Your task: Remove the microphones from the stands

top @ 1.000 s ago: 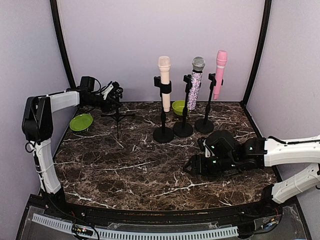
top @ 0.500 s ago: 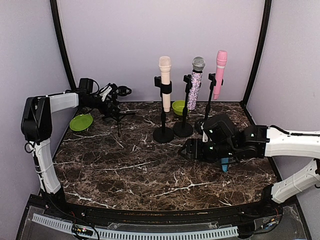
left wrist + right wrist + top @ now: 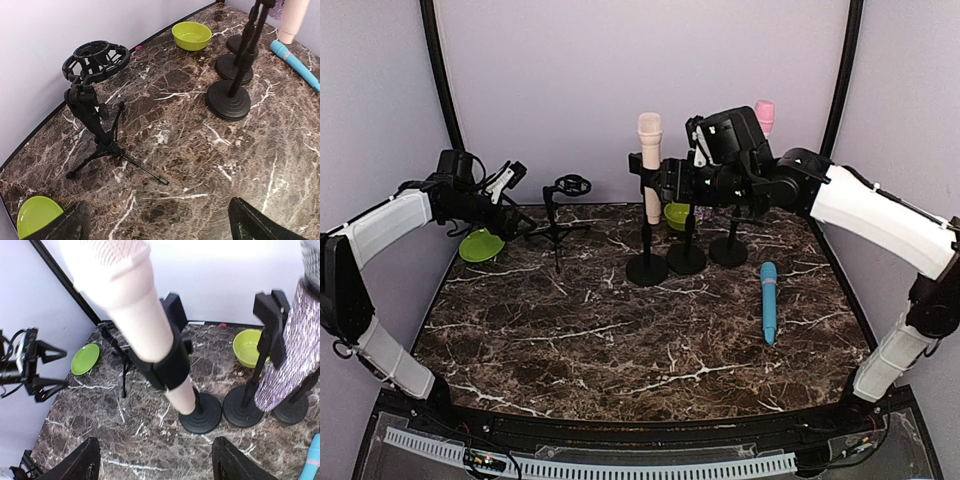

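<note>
Three microphones stand upright in clips at the back. The cream microphone is held by a black clip on its stand. My right gripper hangs open just right of it, touching nothing. The glitter microphone and the pink microphone stand further right. A blue microphone lies flat on the table. The tripod stand has an empty ring mount. My left gripper is open, left of the tripod.
A green plate lies at the left edge near my left gripper. A green bowl sits behind the stand bases. The tripod's legs spread over the marble table. Walls close in on three sides.
My right gripper left the blue microphone lying on the table, rose and swung back to the cream microphone. My left gripper opened off the tripod's mount and drew back left.
</note>
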You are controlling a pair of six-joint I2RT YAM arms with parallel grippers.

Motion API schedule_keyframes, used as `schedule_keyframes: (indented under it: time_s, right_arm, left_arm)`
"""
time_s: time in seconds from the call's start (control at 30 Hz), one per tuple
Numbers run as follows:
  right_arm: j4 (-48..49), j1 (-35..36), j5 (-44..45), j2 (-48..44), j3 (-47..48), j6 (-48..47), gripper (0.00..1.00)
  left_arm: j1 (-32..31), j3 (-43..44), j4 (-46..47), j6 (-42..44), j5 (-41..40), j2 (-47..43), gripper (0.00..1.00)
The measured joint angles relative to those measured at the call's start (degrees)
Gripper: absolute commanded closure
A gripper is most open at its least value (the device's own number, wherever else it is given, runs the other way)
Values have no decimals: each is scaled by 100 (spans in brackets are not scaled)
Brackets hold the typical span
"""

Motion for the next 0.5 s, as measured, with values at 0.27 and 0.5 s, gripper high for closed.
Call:
schedule_keyframes:
  time_s: [0.27,0.5]
  right_arm:
    - [-118,-238,210,1010,1145,-1204,21]
    - [-96,-236,245,1309,1180,-1843,28]
  left_arm:
    - [9,-535,-695,-286,636,-1099,1]
    - [11,-686,-1003,-304,859,-1311,1]
